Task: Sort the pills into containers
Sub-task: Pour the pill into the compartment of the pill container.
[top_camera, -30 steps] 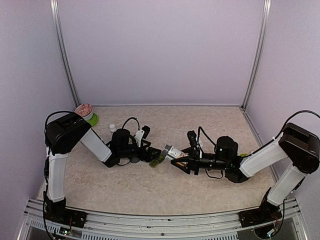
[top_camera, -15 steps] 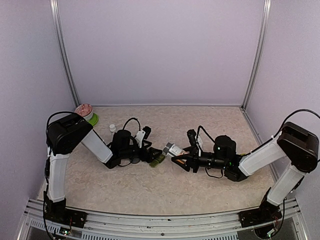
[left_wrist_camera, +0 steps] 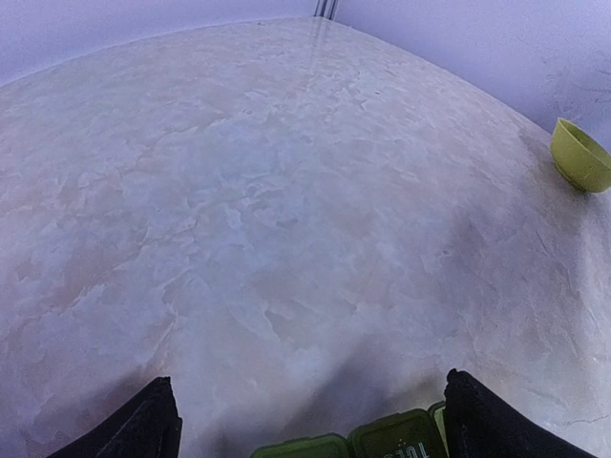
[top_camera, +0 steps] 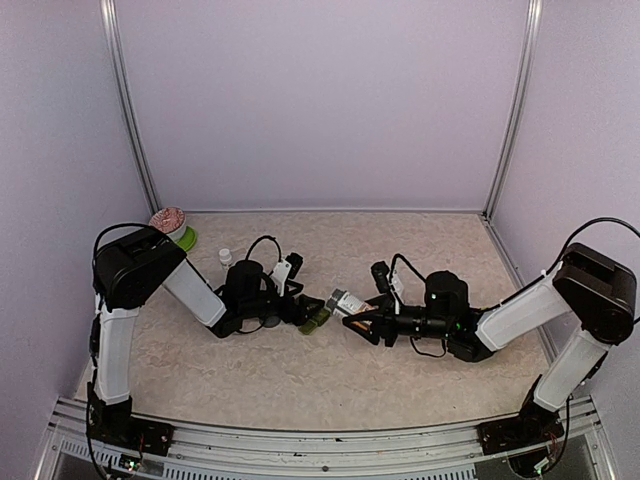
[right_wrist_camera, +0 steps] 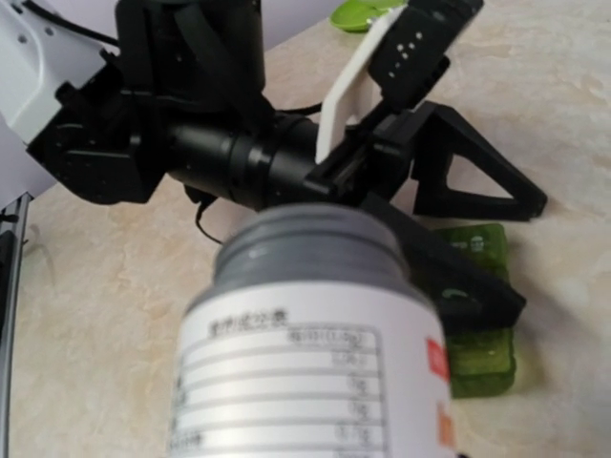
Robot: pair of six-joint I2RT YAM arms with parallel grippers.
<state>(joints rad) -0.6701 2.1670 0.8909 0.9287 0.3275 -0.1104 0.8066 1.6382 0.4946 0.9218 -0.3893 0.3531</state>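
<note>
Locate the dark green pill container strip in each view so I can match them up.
Top external: container strip near the picture's middle, at the left gripper tips.
Left wrist: bottom edge, right of centre, between the left gripper's fingers.
Right wrist: right side, beyond the white bottle, partly behind a black finger.
Shared landmark: the left gripper's black fingers.

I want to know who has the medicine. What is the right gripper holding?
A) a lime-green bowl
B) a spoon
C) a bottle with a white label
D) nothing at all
C: the right gripper is closed around the bottle, whose white printed label fills the right wrist view.
</note>
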